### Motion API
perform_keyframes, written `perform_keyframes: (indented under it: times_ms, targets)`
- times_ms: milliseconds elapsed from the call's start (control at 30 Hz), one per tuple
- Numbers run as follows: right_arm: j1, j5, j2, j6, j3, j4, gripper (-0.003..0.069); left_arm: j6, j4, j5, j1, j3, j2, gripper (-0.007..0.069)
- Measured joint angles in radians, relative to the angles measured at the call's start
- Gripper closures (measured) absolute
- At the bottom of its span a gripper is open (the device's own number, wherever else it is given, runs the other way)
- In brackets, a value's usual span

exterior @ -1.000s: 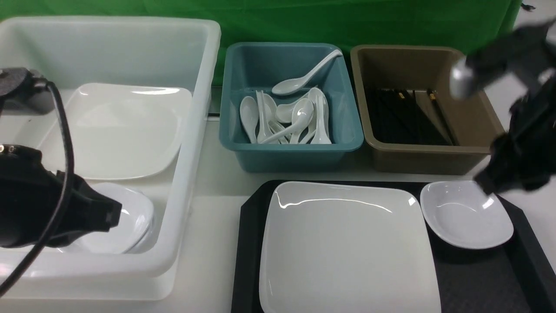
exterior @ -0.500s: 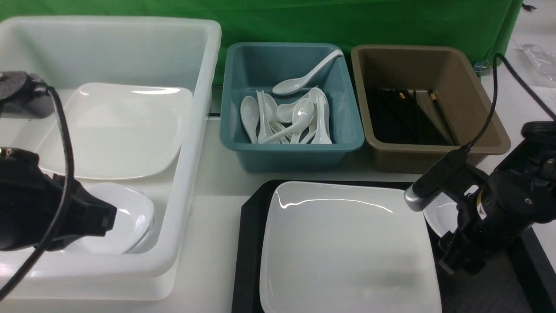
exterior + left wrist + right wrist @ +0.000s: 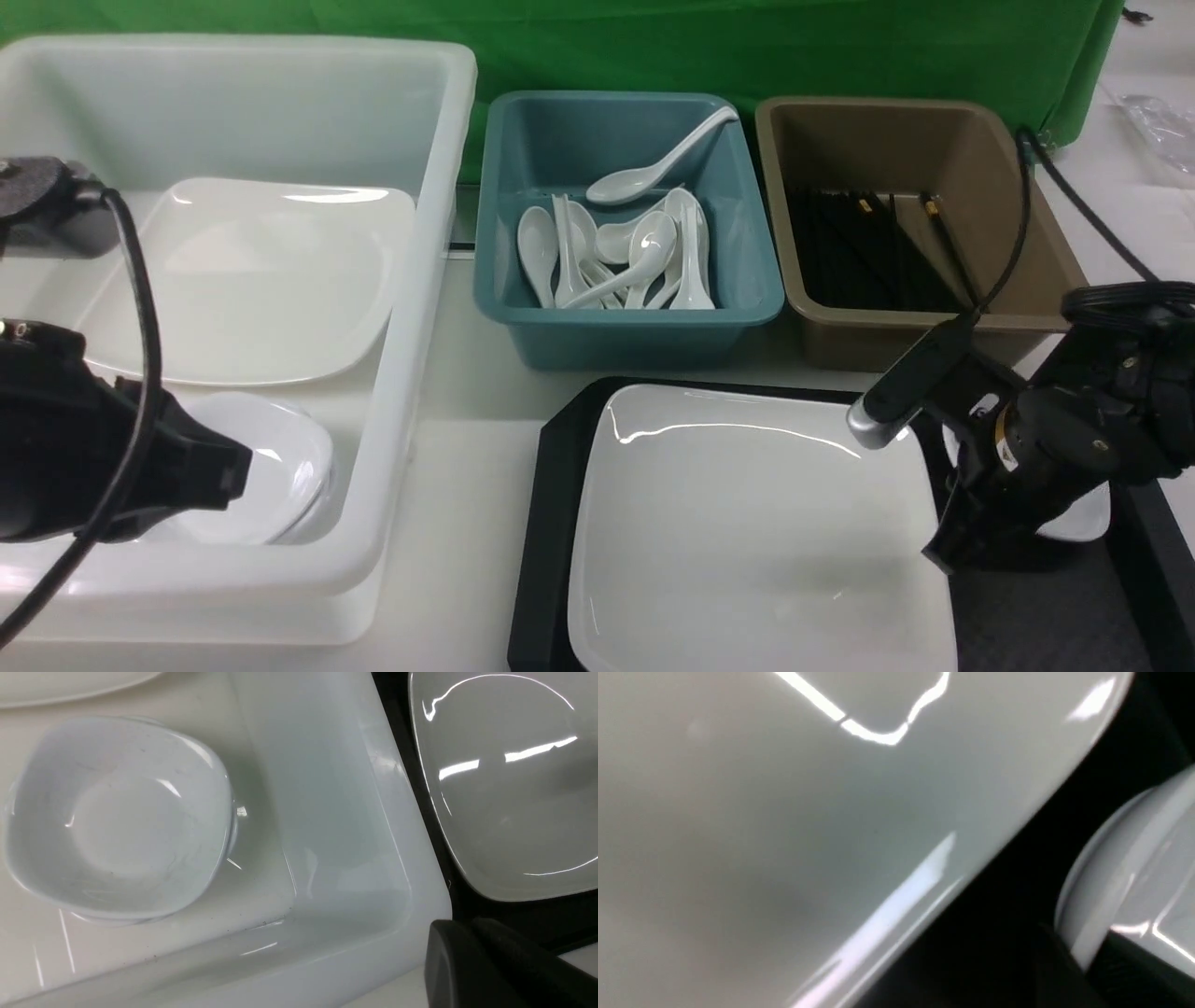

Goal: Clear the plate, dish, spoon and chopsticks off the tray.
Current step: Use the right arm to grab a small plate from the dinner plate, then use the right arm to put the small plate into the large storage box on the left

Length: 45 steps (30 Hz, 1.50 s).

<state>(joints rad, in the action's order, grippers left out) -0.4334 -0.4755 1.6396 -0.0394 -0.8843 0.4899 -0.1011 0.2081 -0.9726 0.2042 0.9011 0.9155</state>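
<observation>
Tray and plate have slid a little toward the robot's right and twisted slightly vs half a second back. Right arm was up over the brown bin a second ago and has since dropped and edged left.

Right gripper sits low at the plate's right edge, between the plate and the small dish. The arm hides most of that dish from you. Right wrist view is blurred: plate rim, a strip of black tray, dish rim close by. Can't tell if its jaws are spread or closed, or touching anything.

Plate lies flat on the tray, filling its left and middle. The dish is on the tray's right part, just beside the plate.

Left gripper hovers over the stacked small dishes in the white tub. Its fingers look pressed together, nothing between them.

Spoons are in the teal bin, chopsticks in the brown bin.
</observation>
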Motion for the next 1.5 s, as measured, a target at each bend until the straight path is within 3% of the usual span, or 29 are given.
perform_keyframes:
  times_ms: [200,367,500,600,733,833,967,1200,1500]
  targets:
    - [-0.032,-0.056,-0.169,-0.005,-0.016,-0.079,0.0592,0.04,-0.012,-0.007,0.0,0.0,0.0,0.0607]
    - [-0.1,-0.055,-0.304,0.021,-0.11,-0.184,0.0592,0.174,-0.113,-0.008,0.001,0.0,0.0,0.0607]
    - [-0.195,-0.037,-0.315,0.144,-0.259,-0.34,0.0592,0.393,-0.353,-0.038,-0.047,0.0,0.0,0.0607]
    - [-0.286,0.0,-0.26,0.217,-0.362,-0.422,0.0592,0.43,-0.407,-0.071,-0.138,0.0,0.0,0.0607]
    - [-0.388,0.04,-0.151,0.25,-0.513,-0.455,0.0592,0.411,-0.376,-0.069,-0.285,0.0,0.0,0.0607]
    - [-0.485,0.044,0.002,0.267,-0.684,-0.46,0.0592,0.361,-0.287,-0.053,-0.461,0.0,0.0,0.0607]
    - [-0.581,0.039,0.211,0.27,-0.881,-0.467,0.0592,0.287,-0.151,-0.027,-0.601,0.0,0.0,0.0607]
    - [-0.643,0.034,0.468,0.27,-1.076,-0.47,0.0592,0.256,-0.101,-0.018,-0.62,0.0,0.0,0.0607]
    - [-0.647,0.048,0.604,0.273,-1.117,-0.468,0.0582,0.248,-0.101,-0.012,-0.622,0.0,0.0,0.0607]
